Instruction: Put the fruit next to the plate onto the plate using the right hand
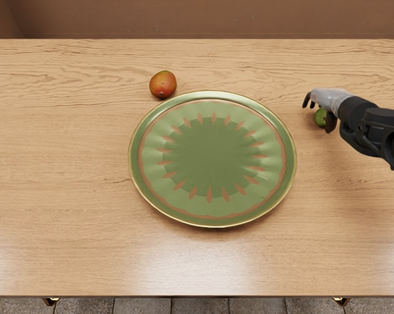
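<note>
Nearest is the light wooden table [85, 248], bearing a large round green plate with a gold rim [213, 157]. Near its right rim, the right hand [324, 108] curls its fingers around a small round green fruit [320, 118]. A reddish-orange round fruit [163, 84] lies just beside the far-left rim. The hold looks shallow, so the green fruit could slip on lifting and roll away.

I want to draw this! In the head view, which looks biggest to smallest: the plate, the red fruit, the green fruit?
1. plate
2. red fruit
3. green fruit, the smallest showing, though the right hand covers part of it, so its full size is unsure.
</note>
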